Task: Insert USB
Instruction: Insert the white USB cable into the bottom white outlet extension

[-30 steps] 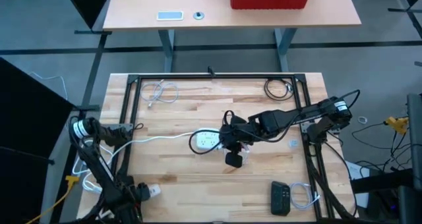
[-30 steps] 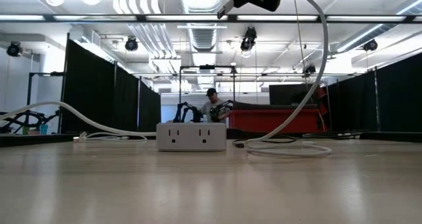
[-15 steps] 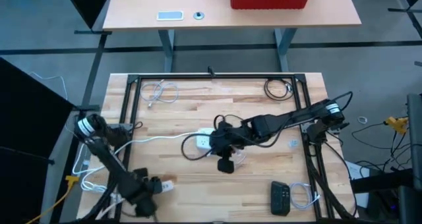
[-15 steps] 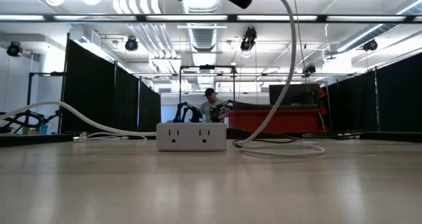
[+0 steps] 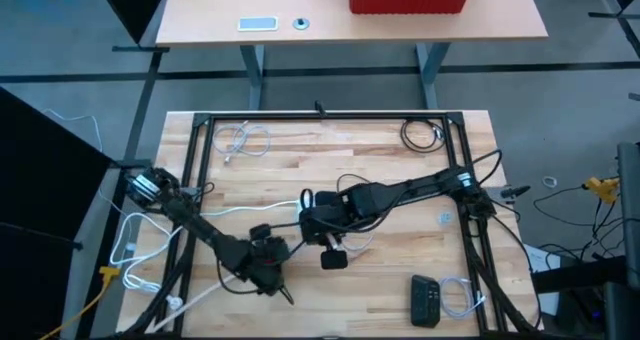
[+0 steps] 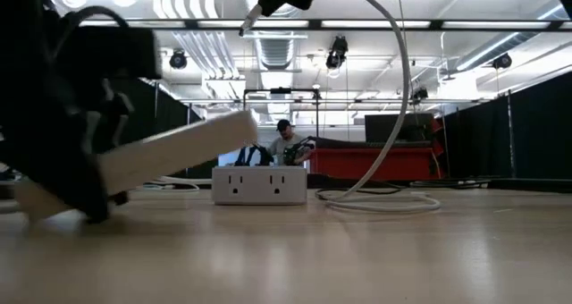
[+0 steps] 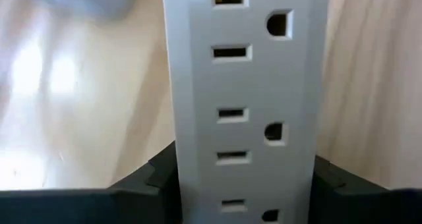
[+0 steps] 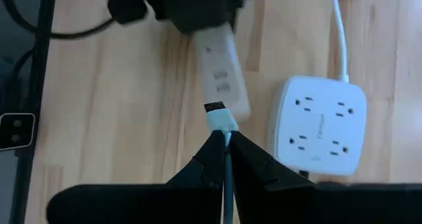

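A long white power strip (image 6: 179,152) is held in my left gripper (image 5: 268,265) near the table's middle, tilted with its far end raised. The left wrist view shows its outlet face (image 7: 244,85) up close. My right gripper (image 5: 312,220) is shut on a white USB plug (image 8: 221,118) whose metal tip hangs just short of the strip's end (image 8: 227,95). The plug's white cable (image 6: 402,71) arcs down to the table. A square white power cube (image 8: 323,122) lies flat on the table beside them. My left gripper pinches the power strip across its width, one finger on each long side (image 7: 191,178). The strip runs out past the fingers, tilted upward. My right gripper pinches the USB plug at its rear end (image 8: 224,130), where the cable begins. The plug points on past the fingertips and hangs clear of the table (image 6: 248,22).
A black frame (image 5: 320,118) runs around the wooden tabletop. A coiled white cable (image 5: 243,138) lies at the far left and a coiled black one (image 5: 422,133) at the far right. A black device (image 5: 427,300) sits near the right. A person (image 6: 286,143) sits in the room behind.
My left arm has swung from the near left corner toward the table's middle, bringing the power strip up beside the power cube. My right gripper has gone toward the table's left edge with the USB plug, its cable trailing after it.
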